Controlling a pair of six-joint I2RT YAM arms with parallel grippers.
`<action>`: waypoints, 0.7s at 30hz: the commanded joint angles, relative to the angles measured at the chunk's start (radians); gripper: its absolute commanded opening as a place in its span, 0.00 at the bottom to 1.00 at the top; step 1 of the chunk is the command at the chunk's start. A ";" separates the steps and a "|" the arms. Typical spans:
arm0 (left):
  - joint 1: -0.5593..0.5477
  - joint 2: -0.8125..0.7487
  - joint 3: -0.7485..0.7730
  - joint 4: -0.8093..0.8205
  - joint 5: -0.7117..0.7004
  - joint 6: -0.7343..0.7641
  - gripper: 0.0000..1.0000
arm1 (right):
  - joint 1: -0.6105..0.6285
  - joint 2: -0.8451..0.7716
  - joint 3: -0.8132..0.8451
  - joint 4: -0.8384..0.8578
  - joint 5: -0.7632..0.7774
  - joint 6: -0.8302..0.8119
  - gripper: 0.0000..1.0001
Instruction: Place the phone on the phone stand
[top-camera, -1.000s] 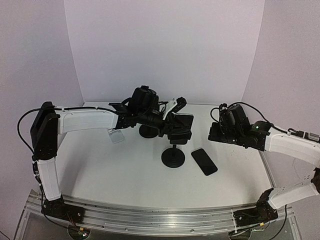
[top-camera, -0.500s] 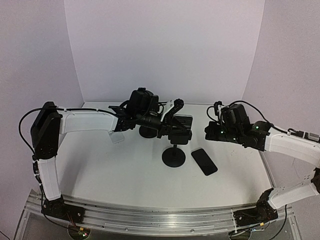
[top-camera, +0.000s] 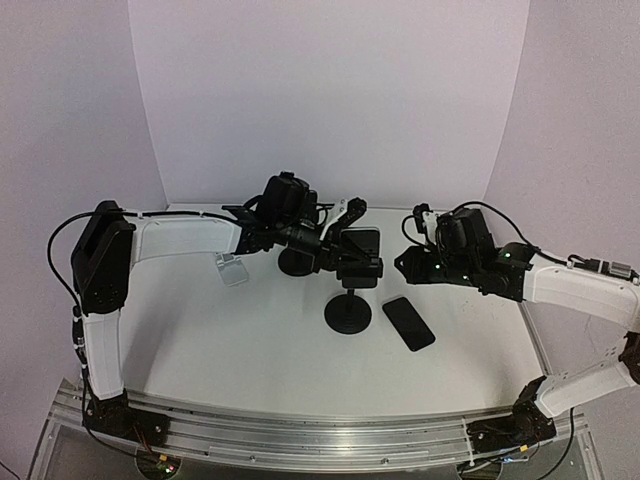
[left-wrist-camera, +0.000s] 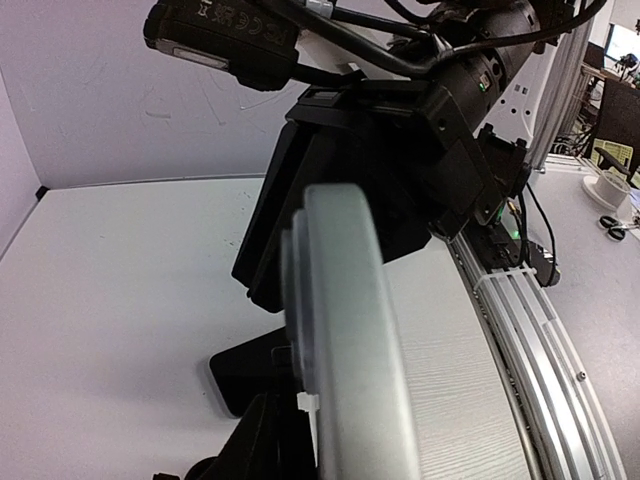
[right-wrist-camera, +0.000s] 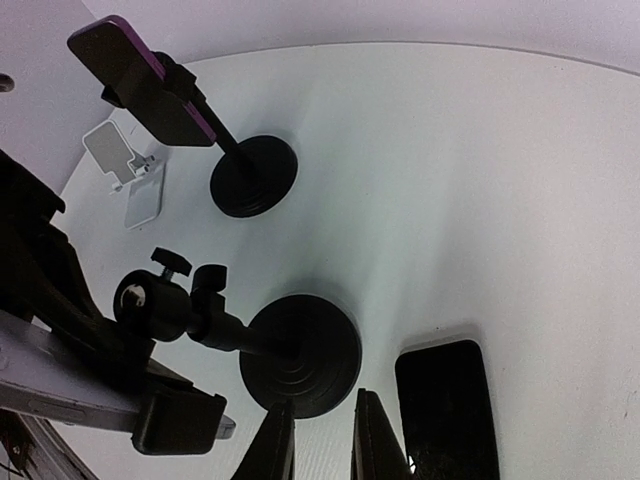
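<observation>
Table (top-camera: 250, 345) is showing plain white, flat and matte, with plenty of bare top around the right jaws. Nothing is crowding them on the phone side. Walls (top-camera: 330, 90) are sitting well back.

Phone stand (top-camera: 347, 312) is standing just ahead of the right jaws, round black base on the table. Left gripper (top-camera: 338, 250) is sitting at its cradle (top-camera: 362, 252). The left wrist cam is showing only a grey plate (left-wrist-camera: 340, 380) edge-on against black clamp parts, so I can't tell whether those jaws are clamping or just touching.

Second stand (right-wrist-camera: 247, 176), carrying a purple-edged phone, is sitting further out beyond the right jaws. I'm assuming it's not ours.

Phone (right-wrist-camera: 446, 415) is lying flat on the table, dark face up. It is sitting below the right gripper (right-wrist-camera: 322, 445) and just off toward the finger on the right of the wrist view, near the stand base but apart from it. Its long axis is running roughly along the way the fingers are pointing, so the jaws would be closing across its short width. Right arm is clearly nearer.

Right jaws are hanging slightly parted, holding nothing.

My read: a flat slab on a hard top is offering little edge to bite. I'm expecting a sideways shift and a wider opening before descent.
</observation>
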 joint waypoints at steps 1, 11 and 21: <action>0.012 0.027 0.002 -0.154 -0.002 0.060 0.24 | 0.005 -0.021 0.027 0.041 -0.035 -0.031 0.16; 0.029 0.005 0.118 -0.325 0.020 0.162 0.48 | 0.005 -0.073 0.011 0.047 -0.067 -0.086 0.23; 0.042 -0.019 0.243 -0.445 0.089 0.199 0.71 | 0.004 -0.096 0.028 0.045 -0.199 -0.220 0.44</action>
